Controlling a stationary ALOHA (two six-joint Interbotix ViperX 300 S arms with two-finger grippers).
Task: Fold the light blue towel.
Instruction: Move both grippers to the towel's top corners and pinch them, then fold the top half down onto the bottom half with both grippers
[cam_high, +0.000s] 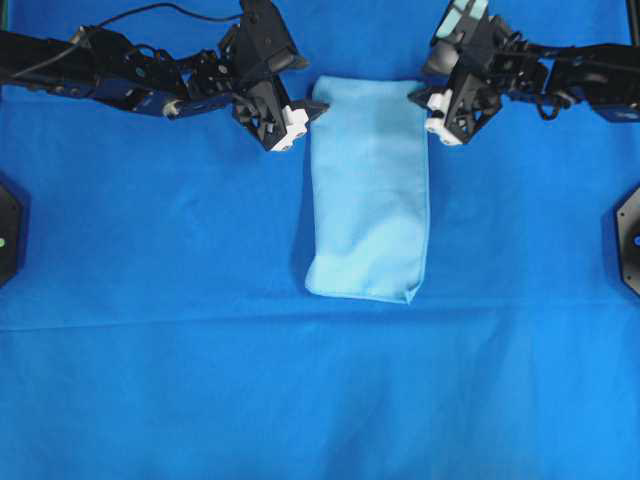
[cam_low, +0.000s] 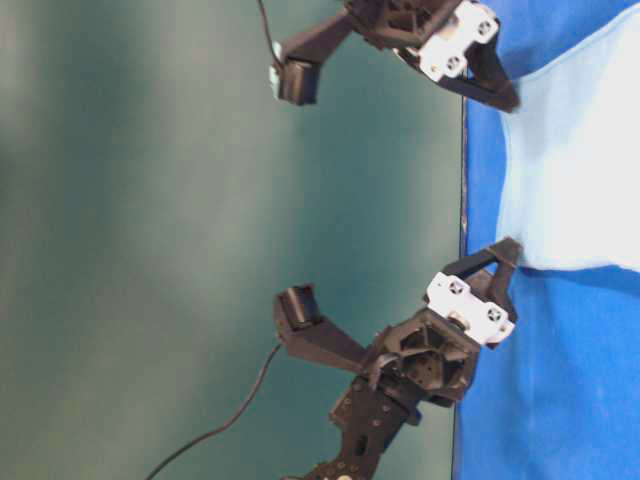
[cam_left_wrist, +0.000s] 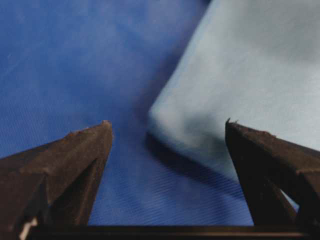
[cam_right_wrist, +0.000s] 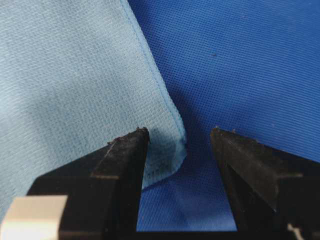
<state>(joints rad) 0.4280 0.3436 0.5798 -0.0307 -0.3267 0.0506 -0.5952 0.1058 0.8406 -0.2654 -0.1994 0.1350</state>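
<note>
Near edge of the scene: dark blue cloth spread flat as the working surface, faint creases crossing it below the towel's near end.

Centre: light blue towel, folded into a long narrow strip, lying flat on the dark blue cloth; stitched hem along its right side, near end rounded and slightly puffed.

Either side of the towel, at the picture's left and right edges: two black mounts, only partly in view.

Far end of the towel, left corner: left gripper, fingers spread wide, nothing between them; in the left wrist view, corner of the towel set between the two fingertips, contact not discernible.

Far end of the towel, right corner: right gripper, fingers likewise spread wide and holding nothing; in the right wrist view, hemmed corner curled up just beside one fingertip.

Beyond the towel, in the table-level view: plain dark green wall behind both arms, black cable hanging before it.
</note>
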